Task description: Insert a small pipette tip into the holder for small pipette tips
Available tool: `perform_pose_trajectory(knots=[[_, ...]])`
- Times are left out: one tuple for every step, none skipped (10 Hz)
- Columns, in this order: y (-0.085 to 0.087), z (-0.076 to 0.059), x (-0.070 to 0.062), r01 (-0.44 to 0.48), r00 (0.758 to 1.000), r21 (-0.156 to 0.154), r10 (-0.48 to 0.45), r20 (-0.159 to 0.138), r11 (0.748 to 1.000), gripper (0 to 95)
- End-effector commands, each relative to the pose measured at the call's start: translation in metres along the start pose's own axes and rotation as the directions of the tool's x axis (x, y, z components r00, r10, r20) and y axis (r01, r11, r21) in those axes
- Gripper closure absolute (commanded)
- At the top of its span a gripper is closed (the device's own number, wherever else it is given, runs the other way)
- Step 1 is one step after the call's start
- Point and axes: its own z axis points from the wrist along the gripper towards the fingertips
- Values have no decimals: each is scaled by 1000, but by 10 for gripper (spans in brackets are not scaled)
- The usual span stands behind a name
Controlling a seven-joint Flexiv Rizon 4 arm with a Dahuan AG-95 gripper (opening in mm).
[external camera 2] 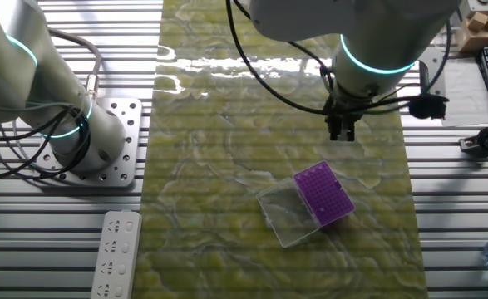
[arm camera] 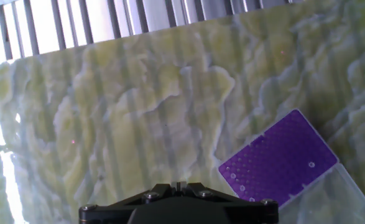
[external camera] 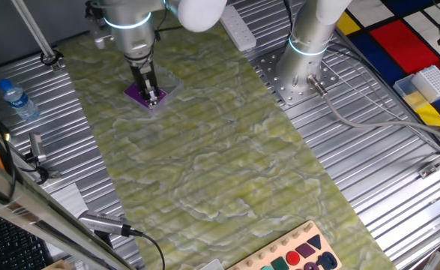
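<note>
My gripper (external camera 2: 342, 135) hovers just beyond the purple holder (external camera 2: 324, 193); whether my fingers pinch a tip, I cannot tell. I should centre over one hole, stay vertical, descend slowly.

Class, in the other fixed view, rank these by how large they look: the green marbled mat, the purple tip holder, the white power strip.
1. Green marbled mat, by far.
2. White power strip, though cut off by the frame edge.
3. Purple tip holder, only slightly smaller-looking, so that order is unsure.

The arm reaches down with its wrist vertical; the tool (external camera 2: 342, 133) points straight down, fingers close together.
</note>
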Motion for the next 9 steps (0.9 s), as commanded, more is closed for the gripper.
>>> perform_pose_trajectory(knots=[[58,6,14,-109,994,82,110,-6,991,950],[76,10,17,-79,996,115,84,-38,990,950],[85,13,19,-34,997,131,43,-64,991,950],[91,16,20,-13,998,128,21,-57,992,950],[90,19,21,-33,998,118,39,-54,993,950],[88,25,24,-64,996,112,69,-48,992,950],[87,39,28,-104,993,114,109,-34,988,950],[86,42,29,-120,991,118,125,-39,986,950],[86,42,29,-126,991,119,131,-37,985,950]])
